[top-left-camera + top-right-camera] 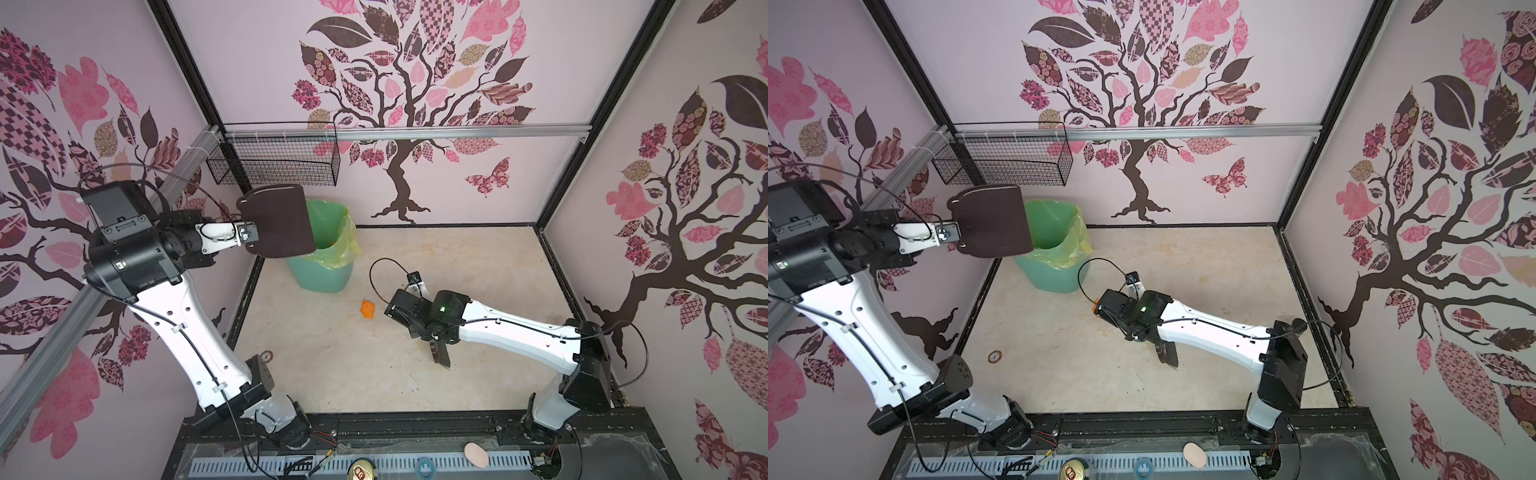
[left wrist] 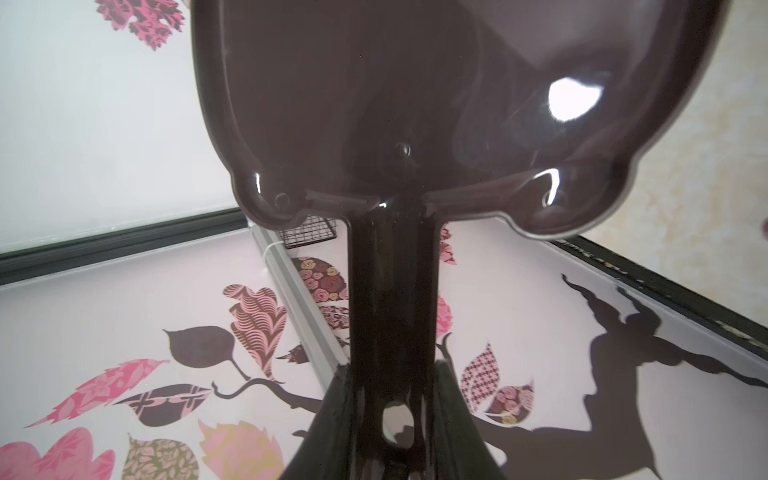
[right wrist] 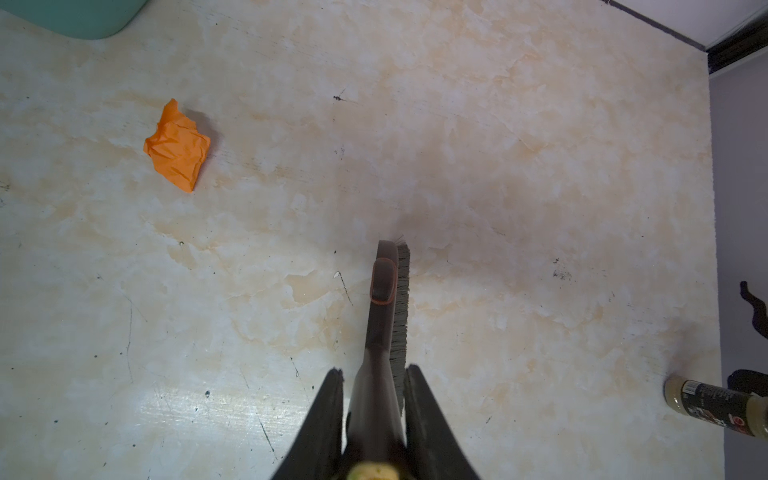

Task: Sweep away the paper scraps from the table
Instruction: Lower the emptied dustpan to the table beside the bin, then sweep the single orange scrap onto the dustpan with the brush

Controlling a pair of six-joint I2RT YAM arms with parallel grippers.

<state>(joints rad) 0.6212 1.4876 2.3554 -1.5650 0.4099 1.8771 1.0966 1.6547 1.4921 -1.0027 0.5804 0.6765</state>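
One crumpled orange paper scrap (image 1: 368,309) (image 3: 176,145) lies on the beige table (image 1: 457,270) (image 3: 498,166), between the bin and my right wrist. My left gripper (image 1: 249,237) (image 1: 953,237) (image 2: 394,368) is shut on the handle of the dark brown dustpan (image 1: 278,220) (image 1: 992,220) (image 2: 415,104), held high and tipped over the green bin (image 1: 324,266) (image 1: 1054,274). My right gripper (image 3: 374,370) is shut on a small brush (image 1: 440,353) (image 1: 1167,351) (image 3: 386,299), low over the table, to the right of the scrap and apart from it.
A black wire basket (image 1: 274,160) hangs on the back-left rail above the bin. A small round disc (image 1: 266,356) lies on the table near the left arm's base. A small bottle (image 3: 715,405) stands by the wall. A can (image 1: 361,471) sits on the front rail base.
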